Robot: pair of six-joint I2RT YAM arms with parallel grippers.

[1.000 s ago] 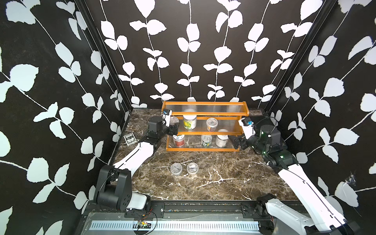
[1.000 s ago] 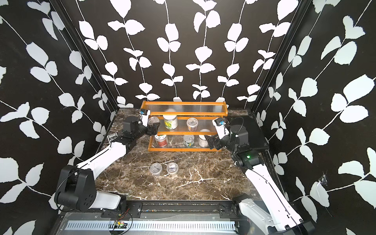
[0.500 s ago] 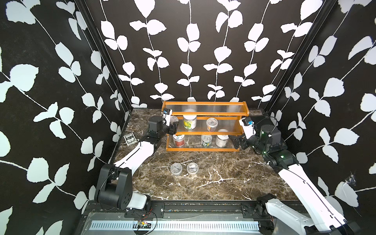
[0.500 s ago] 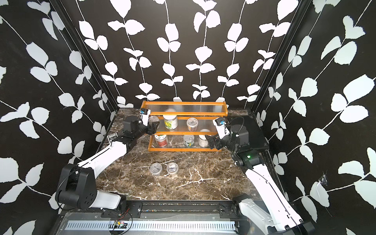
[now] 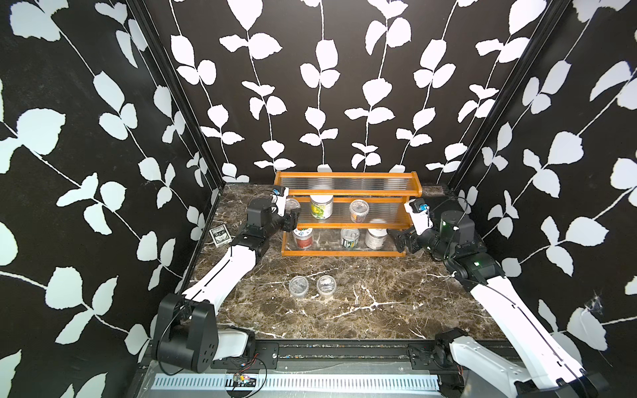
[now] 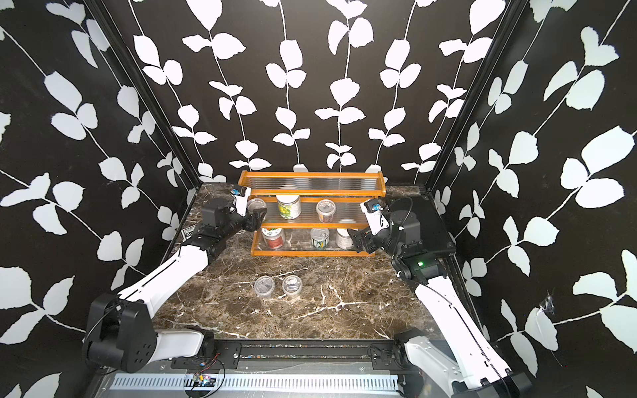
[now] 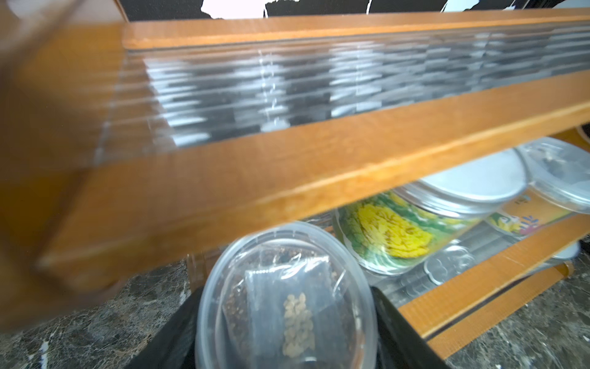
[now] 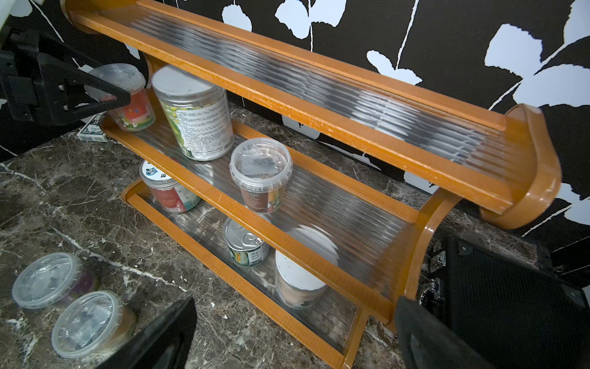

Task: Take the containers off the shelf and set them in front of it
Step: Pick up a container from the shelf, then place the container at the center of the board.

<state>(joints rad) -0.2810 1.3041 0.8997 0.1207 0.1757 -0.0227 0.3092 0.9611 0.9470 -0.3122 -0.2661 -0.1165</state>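
Your left claw (image 5: 291, 217) pinches the clear lidded cup (image 7: 281, 287) at the shelf's (image 5: 344, 254) middle-tier left end, right claw (image 5: 401, 241) wide and empty; next you lift it clear and set it on the counter (image 5: 379, 286) in front.

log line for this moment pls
left fingers: shut on clear cup, middle tier | right fingers: open, by white-lidded jar, bottom tier | shelf: six containers | tabletop: two clear cups

Both arms have white links (image 5: 224, 272), black joints (image 5: 186, 337), thin black cables (image 5: 458, 201) and, on the right, a green light (image 5: 477, 263).
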